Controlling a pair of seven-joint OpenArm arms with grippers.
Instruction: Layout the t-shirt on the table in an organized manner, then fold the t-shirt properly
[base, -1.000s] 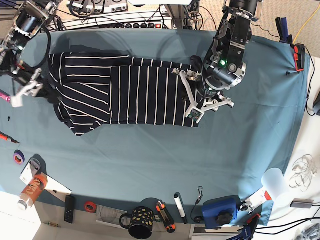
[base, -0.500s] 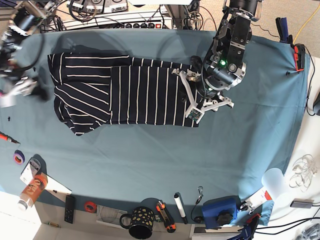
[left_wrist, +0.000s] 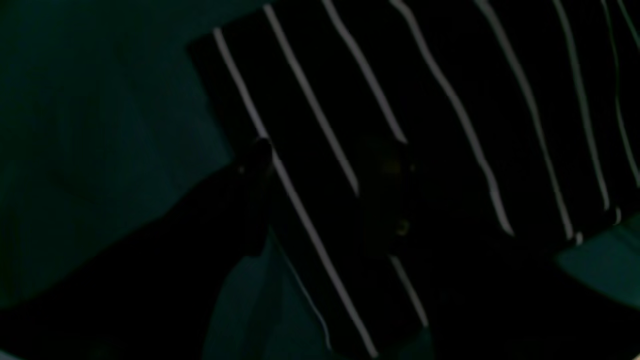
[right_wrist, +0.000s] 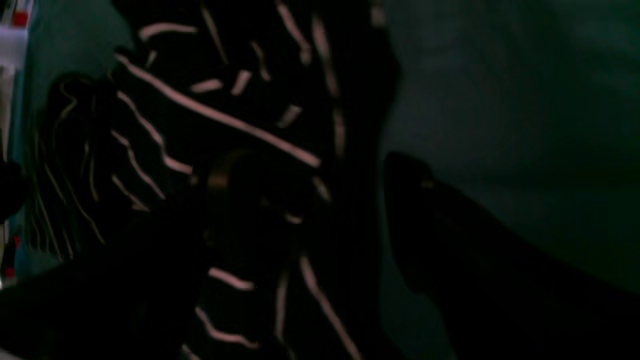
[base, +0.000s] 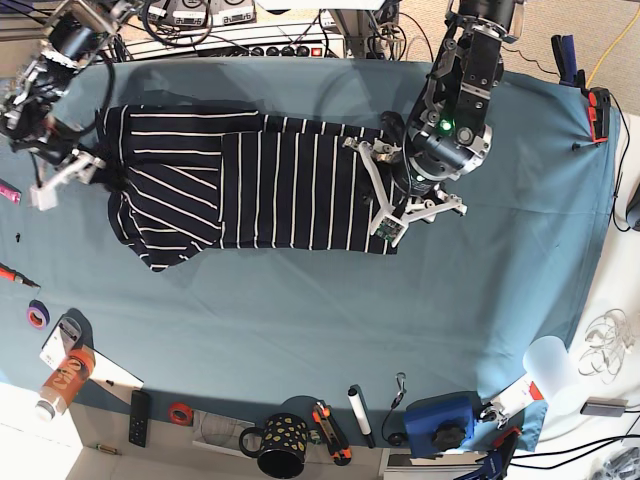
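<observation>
The shirt (base: 250, 185) lies partly folded on the counter (base: 300, 320). The left gripper (base: 385, 190) stands with jaws open over its edge; the right gripper (base: 70, 175) is open at the opposite edge.

Near edge clutter: dotted black mug (base: 280, 446), red tape roll (base: 180, 412), black remote (base: 139, 417), blue box (base: 442, 421), possibly orange-labelled bottle (base: 63, 382).
</observation>
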